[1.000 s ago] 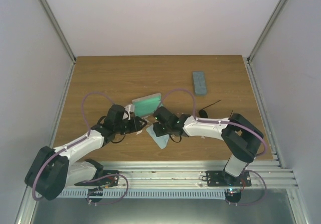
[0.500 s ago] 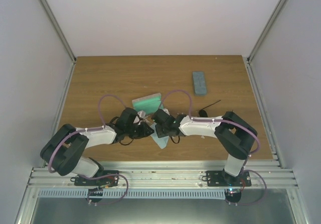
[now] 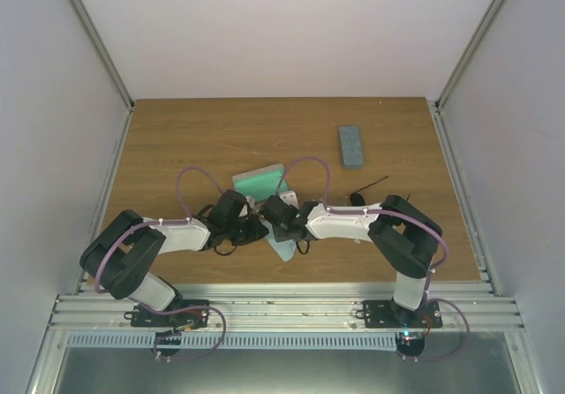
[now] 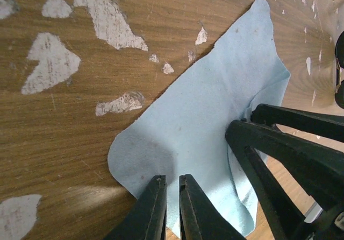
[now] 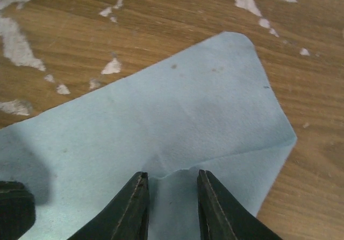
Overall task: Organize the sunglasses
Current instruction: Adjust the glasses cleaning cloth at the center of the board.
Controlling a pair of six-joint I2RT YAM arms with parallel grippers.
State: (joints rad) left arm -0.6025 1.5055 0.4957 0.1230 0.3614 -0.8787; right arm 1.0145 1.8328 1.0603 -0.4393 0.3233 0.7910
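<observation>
Soft, even light falls on the wooden table (image 3: 194, 129); my left fingers (image 4: 153, 210) cast a faint shadow across the light-blue cloth (image 4: 215, 100).

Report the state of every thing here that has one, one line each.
light-blue cloth: partly folded over, puckered where the grippers meet it.
left gripper: nearly shut, pinching the cloth's edge.
right gripper: open, a cloth fold between its fingers.
green-lined case: open.
grey case: closed.
sunglasses: outside both cases, one temple sticking out.

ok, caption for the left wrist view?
Left pincer, nearly shut, and right pincer both over a blue cloth.
</observation>
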